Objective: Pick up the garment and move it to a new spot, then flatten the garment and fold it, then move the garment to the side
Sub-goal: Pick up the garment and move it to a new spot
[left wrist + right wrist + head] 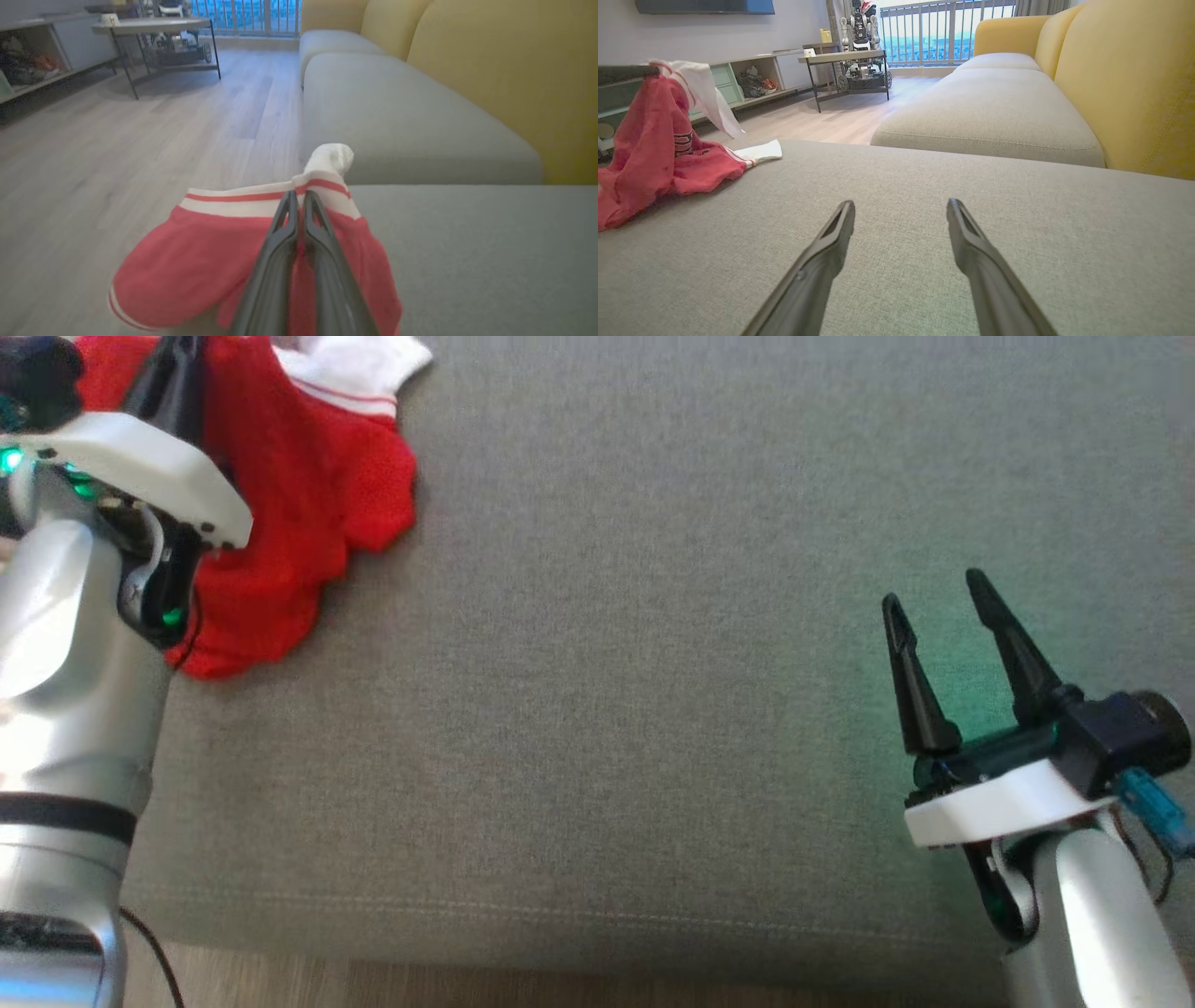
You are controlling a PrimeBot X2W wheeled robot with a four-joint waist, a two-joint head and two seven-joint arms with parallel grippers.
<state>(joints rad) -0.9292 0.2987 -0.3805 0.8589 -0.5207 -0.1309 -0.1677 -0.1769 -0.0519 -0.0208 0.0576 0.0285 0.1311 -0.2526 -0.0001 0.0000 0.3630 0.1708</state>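
Observation:
A red garment (299,504) with white striped trim hangs bunched at the far left of the grey sofa cushion (653,663), its lower part resting on the fabric. My left gripper (300,196) is shut on the garment (210,261) near its white band, holding it lifted. The same garment (649,140) drapes from a dark finger at the left of the right wrist view. My right gripper (938,593) hovers open over the cushion's right side, nothing between its fingers (840,228).
Yellow sofa backrests (1134,79) rise behind the seat. More grey cushions (994,112) extend away. Wooden floor (117,149), a low table (845,58) and a shelf unit (752,74) stand beyond the cushion's edge (560,915).

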